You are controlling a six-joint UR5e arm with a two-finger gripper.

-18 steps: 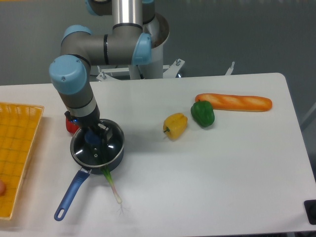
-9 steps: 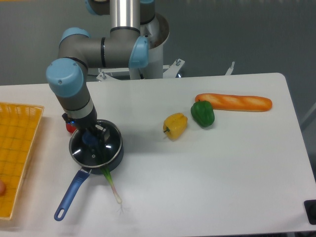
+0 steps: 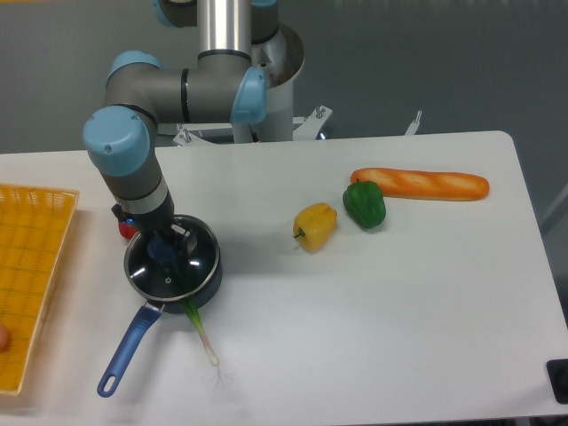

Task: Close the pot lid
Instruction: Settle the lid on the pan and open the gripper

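The dark pot (image 3: 209,282) stands at the left of the table, its long blue handle (image 3: 130,345) pointing toward the front edge. The glass lid (image 3: 184,272) lies across the pot's mouth, roughly level and lined up with the rim. My gripper (image 3: 162,249) comes straight down onto the lid's blue centre knob, and its fingers are closed around the knob. A green onion (image 3: 201,329) sticks out from under the lid at the pot's front.
A red object (image 3: 126,229) sits right behind the pot, partly hidden by my arm. A yellow basket (image 3: 32,266) lies at the left edge. A yellow pepper (image 3: 315,226), a green pepper (image 3: 364,204) and a baguette (image 3: 420,184) lie at the right.
One second ago the gripper and lid sat slightly to the right. They shifted a little left over the pot, and have stayed still for the last half second.
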